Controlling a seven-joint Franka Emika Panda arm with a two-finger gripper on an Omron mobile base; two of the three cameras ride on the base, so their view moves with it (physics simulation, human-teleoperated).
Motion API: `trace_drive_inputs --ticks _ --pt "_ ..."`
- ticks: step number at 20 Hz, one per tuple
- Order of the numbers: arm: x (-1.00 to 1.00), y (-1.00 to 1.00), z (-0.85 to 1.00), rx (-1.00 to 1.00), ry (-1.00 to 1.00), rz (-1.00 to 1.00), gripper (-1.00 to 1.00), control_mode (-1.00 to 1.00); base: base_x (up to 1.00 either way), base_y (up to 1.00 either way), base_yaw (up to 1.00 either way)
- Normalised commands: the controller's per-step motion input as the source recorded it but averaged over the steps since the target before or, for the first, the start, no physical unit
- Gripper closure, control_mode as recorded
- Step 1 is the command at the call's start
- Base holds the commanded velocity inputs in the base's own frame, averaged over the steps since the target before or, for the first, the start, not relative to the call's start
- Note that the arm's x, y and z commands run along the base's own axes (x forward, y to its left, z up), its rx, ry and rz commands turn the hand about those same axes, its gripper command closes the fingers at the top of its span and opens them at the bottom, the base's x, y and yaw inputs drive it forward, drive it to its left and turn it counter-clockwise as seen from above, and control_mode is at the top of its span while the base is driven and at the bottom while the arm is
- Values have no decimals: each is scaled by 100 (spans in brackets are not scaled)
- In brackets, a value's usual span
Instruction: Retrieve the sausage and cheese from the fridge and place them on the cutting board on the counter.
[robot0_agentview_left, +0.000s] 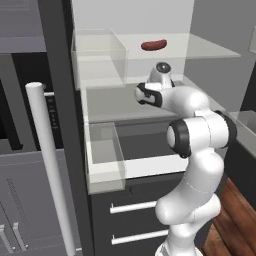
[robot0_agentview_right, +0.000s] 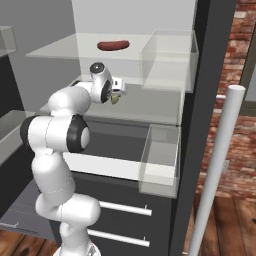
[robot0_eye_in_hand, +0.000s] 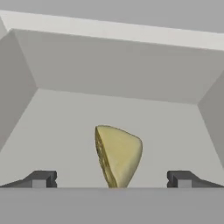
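With the tool (robot0_eye_in_hand: 111, 179) released wide, push straight forward around the pale yellow wedge-shaped cheese chunk (robot0_eye_in_hand: 118, 155) on the grey fridge shelf (robot0_eye_in_hand: 65, 127), then close gently.

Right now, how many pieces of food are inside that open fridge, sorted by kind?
Sausage: 1, on the upper glass shelf.
Cheese: 1, on the shelf below, between the gripper's open fingers.
Total: 2 foods.
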Motion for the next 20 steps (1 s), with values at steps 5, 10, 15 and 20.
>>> trace_drive_inputs --ticks 5,10,15,20 --pt "11 0 -23 0 3 0 -100 -100 0 0 0" --pt "16 0 -19 0 0 0 -100 -100 0 0 0" --pt "21 0 -20 0 0 0 -100 -100 0 0 0" --pt "8 -1 -2 0 0 0 -100 -100 0 0 0"
